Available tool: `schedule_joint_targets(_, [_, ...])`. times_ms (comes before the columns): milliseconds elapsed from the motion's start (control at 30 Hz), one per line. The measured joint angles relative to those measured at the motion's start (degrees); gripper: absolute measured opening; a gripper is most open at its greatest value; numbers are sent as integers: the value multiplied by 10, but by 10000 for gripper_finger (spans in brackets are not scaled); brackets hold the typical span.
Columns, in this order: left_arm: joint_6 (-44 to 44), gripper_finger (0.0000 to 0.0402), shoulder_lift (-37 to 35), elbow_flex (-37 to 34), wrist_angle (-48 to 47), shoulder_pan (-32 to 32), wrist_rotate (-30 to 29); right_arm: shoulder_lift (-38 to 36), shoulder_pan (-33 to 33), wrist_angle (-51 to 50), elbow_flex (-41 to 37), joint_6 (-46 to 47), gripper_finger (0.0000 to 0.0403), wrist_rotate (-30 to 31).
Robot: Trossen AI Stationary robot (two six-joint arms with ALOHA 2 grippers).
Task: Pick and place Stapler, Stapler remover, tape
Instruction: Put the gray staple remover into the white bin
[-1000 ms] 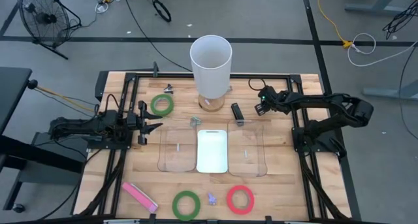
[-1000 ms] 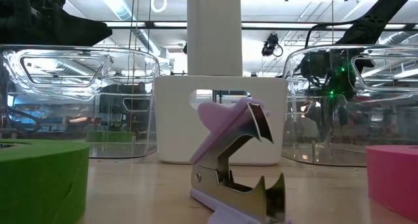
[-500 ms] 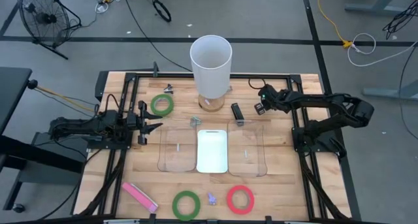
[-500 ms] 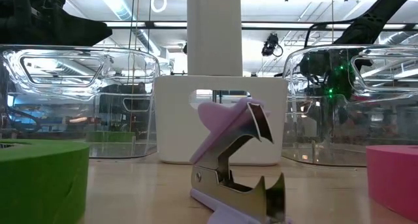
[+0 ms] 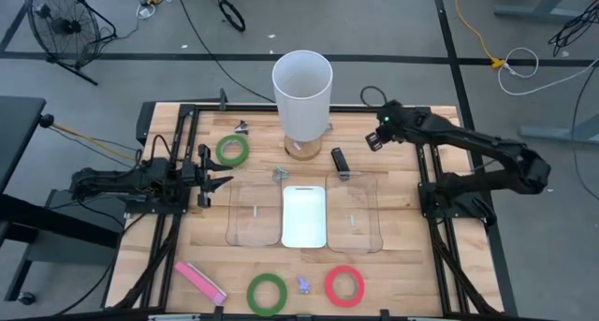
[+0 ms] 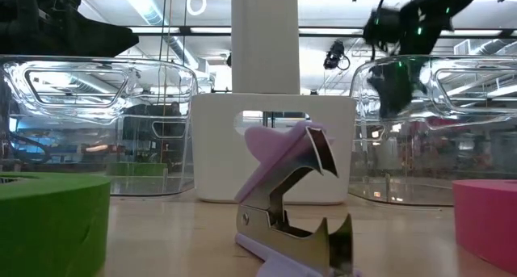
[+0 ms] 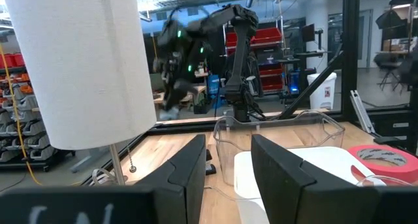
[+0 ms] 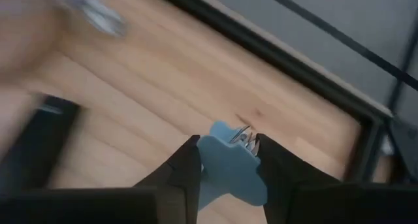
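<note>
My right gripper (image 5: pixel 374 139) is over the table's far right part, raised, and shut on a small blue staple remover (image 8: pixel 228 164). My left gripper (image 5: pixel 211 182) waits open and empty at the table's left; its fingers show in its wrist view (image 7: pixel 225 178). A black stapler (image 5: pixel 339 160) lies beside the white cylinder's base. A pink stapler (image 5: pixel 199 282), a green tape ring (image 5: pixel 267 293), a purple staple remover (image 5: pixel 303 285) and a red tape ring (image 5: pixel 344 285) lie along the near edge. A second green ring (image 5: pixel 232 151) lies flat at the far left. My right gripper pinches the blue staple remover's plastic body (image 8: pixel 222 160) between its two fingers. The fingers slant down at the table. The metal claws (image 8: pixel 245 139) stick out past the fingertips. The remover is lifted clear of the table.
A tall white cylinder (image 5: pixel 302 94) stands at the far middle. Two clear containers (image 5: pixel 255 211) (image 5: pixel 354 214) flank a white tray (image 5: pixel 304 216) in the centre. Two small metal items (image 5: pixel 241 127) (image 5: pixel 279 174) lie near the far green ring. A black frame (image 5: pixel 187 110) borders the table.
My right gripper has risen and gone toward the table's far edge, from beside the black stapler, with its arm stretched out further. The left arm and the things on the table have kept still.
</note>
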Motion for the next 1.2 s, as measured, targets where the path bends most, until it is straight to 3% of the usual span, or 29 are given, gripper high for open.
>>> schedule_joint_targets(267, [0, 128, 0, 0, 0, 0, 0, -66, 93, 12, 55, 10, 110, -134])
schedule_joint_targets(533, [0, 128, 0, 0, 3, 0, 0, -68, 270, 126, 55, 44, 110, -154])
schedule_joint_targets(700, [0, 128, 0, 0, 3, 0, -2, -18, 387, 228, 55, 40, 110, -107])
schedule_joint_targets(867, [0, 128, 0, 0, 4, 0, -2, 65, 460, 353, 55, 36, 110, -107])
schedule_joint_targets(1200, [0, 128, 0, 0, 4, 0, -2, 192, 488, 474, 55, 35, 110, -108])
